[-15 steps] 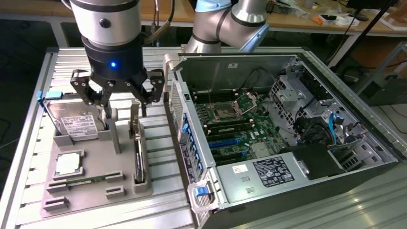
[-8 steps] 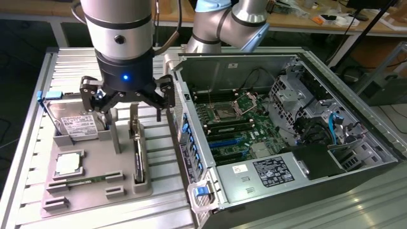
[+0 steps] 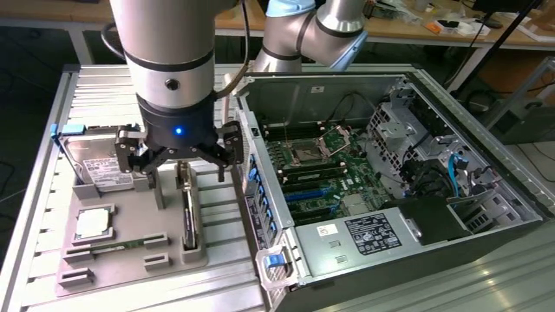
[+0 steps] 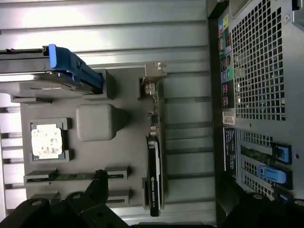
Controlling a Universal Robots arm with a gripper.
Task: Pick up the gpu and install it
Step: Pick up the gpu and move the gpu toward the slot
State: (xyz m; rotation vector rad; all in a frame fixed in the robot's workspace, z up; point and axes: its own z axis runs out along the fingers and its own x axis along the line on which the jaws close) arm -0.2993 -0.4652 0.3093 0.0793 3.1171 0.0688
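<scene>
One gpu (image 3: 189, 221) on edge | hard drive (image 3: 93, 166), memory stick (image 3: 121, 247) beside | case (image 3: 303, 97) adjacent

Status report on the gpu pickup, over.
Gripper open, over the gpu, not gripping. The gpu stands on edge in the grey holder, not installed. Hard drive alongside, apart from it.

Legible text on the gpu, power supply label (image 3: 373, 235) print too small, hard drive label (image 3: 108, 171) likewise
</scene>
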